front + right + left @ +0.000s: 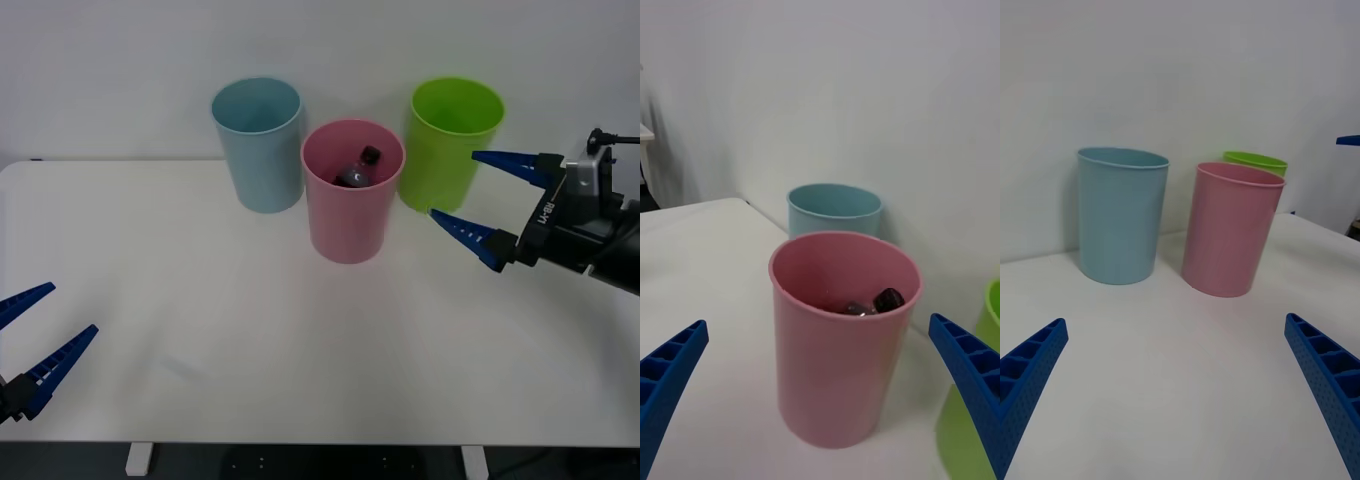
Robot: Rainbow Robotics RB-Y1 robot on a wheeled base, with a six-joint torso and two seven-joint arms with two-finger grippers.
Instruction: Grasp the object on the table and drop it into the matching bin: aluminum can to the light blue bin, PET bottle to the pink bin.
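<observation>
Readable markings: barely any.
Small white lettering printed on black wrist housing behind right gripper point(482, 198), too small to read; plain on bins, bottle and table.

PET bottle point(357, 172) inside pink bin point(350, 225)

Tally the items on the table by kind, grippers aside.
Bins: 3, namely the light blue bin, the pink bin and the green bin.
Bottles: 1, the PET bottle, lying inside the pink bin.
Total: 4 on the table.
</observation>
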